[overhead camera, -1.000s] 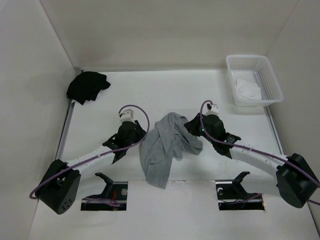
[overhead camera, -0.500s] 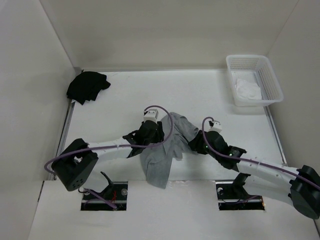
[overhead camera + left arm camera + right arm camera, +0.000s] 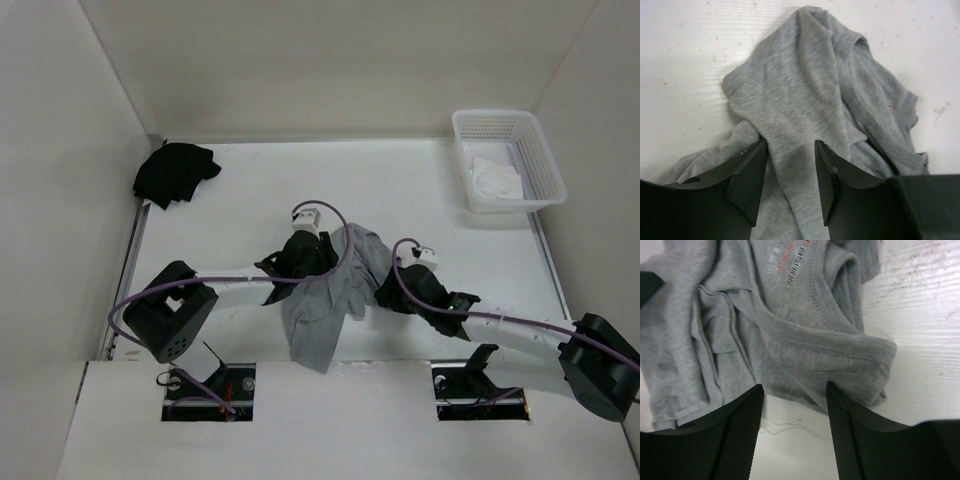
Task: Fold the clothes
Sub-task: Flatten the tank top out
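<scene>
A crumpled black garment (image 3: pixel 175 172) lies at the far left corner of the tabletop (image 3: pixel 240 200), well apart from both arms. The left end effector (image 3: pixel 314 268) reaches in from the left over the left edge of the grey top (image 3: pixel 318 322). The top lies bunched in the middle of the tabletop between the two arms, its lower part trailing toward the near edge. In the left wrist view the left end effector (image 3: pixel 790 185) stands partly open, with a raised fold of the grey top (image 3: pixel 810 100) running between its fingers (image 3: pixel 747 180). Whether the pads touch the fabric cannot be told, and nothing is lifted. The right end effector (image 3: pixel 388 292) sits just beside the right edge of the heap. In the right wrist view the right end effector (image 3: pixel 792 435) is partly open, its fingers (image 3: pixel 742 435) straddling a stitched hem of the grey top (image 3: pixel 790 340). Bare tabletop (image 3: pixel 920 340) shows between them, and it holds nothing. A white plastic basket (image 3: pixel 545 170) stands at the far right with a white cloth (image 3: pixel 497 178) inside, clear of the work.
</scene>
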Robot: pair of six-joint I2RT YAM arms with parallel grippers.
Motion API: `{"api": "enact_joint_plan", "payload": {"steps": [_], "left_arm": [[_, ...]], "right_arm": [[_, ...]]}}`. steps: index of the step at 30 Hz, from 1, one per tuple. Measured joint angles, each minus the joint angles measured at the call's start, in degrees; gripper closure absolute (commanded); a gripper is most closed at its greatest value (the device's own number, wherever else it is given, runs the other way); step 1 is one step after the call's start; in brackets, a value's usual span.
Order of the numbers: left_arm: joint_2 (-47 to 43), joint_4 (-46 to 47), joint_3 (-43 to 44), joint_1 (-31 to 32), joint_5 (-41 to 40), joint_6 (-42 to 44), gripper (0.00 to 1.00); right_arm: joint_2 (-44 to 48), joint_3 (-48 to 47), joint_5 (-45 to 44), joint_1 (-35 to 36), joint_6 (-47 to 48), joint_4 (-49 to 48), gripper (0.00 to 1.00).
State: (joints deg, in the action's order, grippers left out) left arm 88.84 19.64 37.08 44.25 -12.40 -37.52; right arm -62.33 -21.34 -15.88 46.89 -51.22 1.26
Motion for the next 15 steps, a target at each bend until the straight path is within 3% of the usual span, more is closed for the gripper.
{"api": "enact_joint_plan", "payload": {"steps": [2, 5, 6, 9, 12, 15], "left_arm": [[0.24, 0.7, 0.52, 0.0, 0.85, -0.59, 0.58], [1.18, 1.29, 1.38, 0.02, 2.14, -1.68, 0.69], [1.7, 1.44, 1.66, 0.04, 2.49, -1.92, 0.76], [2.82, 1.6, 1.99, 0.02, 3.17, -2.84, 0.92], [2.56, 1.51, 1.99, -0.24, 3.45, -3.19, 0.96], [-1.68, 0.26, 1.81, -1.33, 3.72, -3.45, 0.96]], "right_arm": [[-2.03, 0.0, 0.02, -0.02, 0.0, 0.0, 0.41], [-3.28, -0.09, -0.07, -0.02, 0.0, -0.83, 0.5], [-3.52, -0.09, -0.2, -0.02, -0.02, -0.92, 0.62], [-4.37, -0.09, -0.44, -0.04, -0.09, -1.66, 0.82], [-7.04, -0.66, -0.39, -1.22, 0.35, -2.58, 0.96], [-10.88, -2.91, -0.39, -3.93, 0.9, -4.74, 1.0]]}}
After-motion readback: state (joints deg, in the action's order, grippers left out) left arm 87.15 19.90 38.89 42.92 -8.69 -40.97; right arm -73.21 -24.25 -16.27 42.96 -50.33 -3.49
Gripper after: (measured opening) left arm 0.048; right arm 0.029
